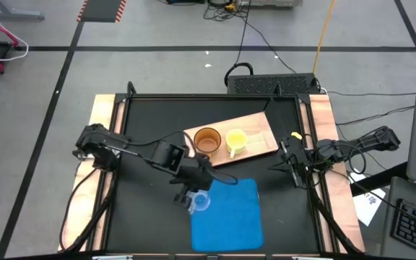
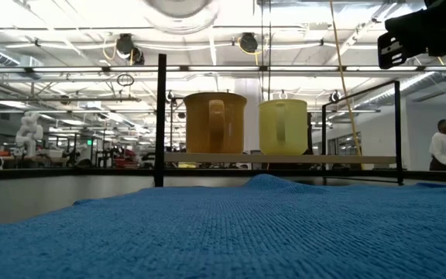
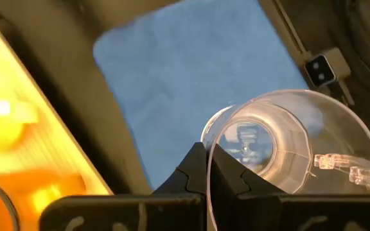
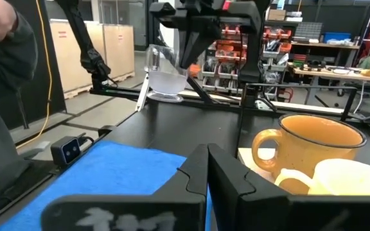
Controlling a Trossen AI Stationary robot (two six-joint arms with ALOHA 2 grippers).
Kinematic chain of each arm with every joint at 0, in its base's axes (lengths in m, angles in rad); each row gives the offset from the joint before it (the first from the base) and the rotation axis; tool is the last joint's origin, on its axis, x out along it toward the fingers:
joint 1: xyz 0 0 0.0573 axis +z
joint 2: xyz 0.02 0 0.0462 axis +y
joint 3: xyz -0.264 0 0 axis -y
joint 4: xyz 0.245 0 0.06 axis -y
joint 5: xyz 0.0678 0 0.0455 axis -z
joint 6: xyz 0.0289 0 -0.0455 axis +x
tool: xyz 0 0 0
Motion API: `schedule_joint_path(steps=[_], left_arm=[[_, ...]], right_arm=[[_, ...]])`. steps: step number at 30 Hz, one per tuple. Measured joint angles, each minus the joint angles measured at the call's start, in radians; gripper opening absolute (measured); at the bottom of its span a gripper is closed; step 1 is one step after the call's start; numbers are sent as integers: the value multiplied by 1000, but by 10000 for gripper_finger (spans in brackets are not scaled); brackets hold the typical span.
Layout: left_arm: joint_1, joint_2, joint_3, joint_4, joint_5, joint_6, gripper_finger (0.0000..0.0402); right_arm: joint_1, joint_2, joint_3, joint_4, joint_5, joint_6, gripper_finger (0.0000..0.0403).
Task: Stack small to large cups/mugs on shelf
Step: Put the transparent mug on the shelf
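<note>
The small clear cup is held by my left gripper above the blue cloth mat, near its far left corner. The light-wood shelf board lies beyond the mat. The amber-brown mug and the yellow mug stand upright side by side on it, the brown one to the left. My right gripper waits shut and empty near the board's right end. My left gripper pinches the clear cup's wall at its rim, one finger outside and the other inside the mouth. In the right wrist view the fingers come from above and the cup hangs below them, lifted clear of the mat.
A black post frame borders the table top. A small camera block sits at the table's near edge beyond the mat. A person stands in the room behind. Bare black table lies left of the mat.
</note>
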State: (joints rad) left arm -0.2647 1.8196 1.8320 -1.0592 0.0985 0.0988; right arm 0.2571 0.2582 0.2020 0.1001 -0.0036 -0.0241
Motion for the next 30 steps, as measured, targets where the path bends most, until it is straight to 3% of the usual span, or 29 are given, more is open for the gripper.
schedule_joint_path(steps=[12,23,30], left_arm=[[94,243,302,-73,64,184,0],[136,359,393,-19,96,290,0],[140,368,395,92,108,331,0]], right_arm=[[0,-2,0,-2,0,5,0],[0,-2,0,-9,-1,5,0],[0,-2,0,-13,-1,5,0]])
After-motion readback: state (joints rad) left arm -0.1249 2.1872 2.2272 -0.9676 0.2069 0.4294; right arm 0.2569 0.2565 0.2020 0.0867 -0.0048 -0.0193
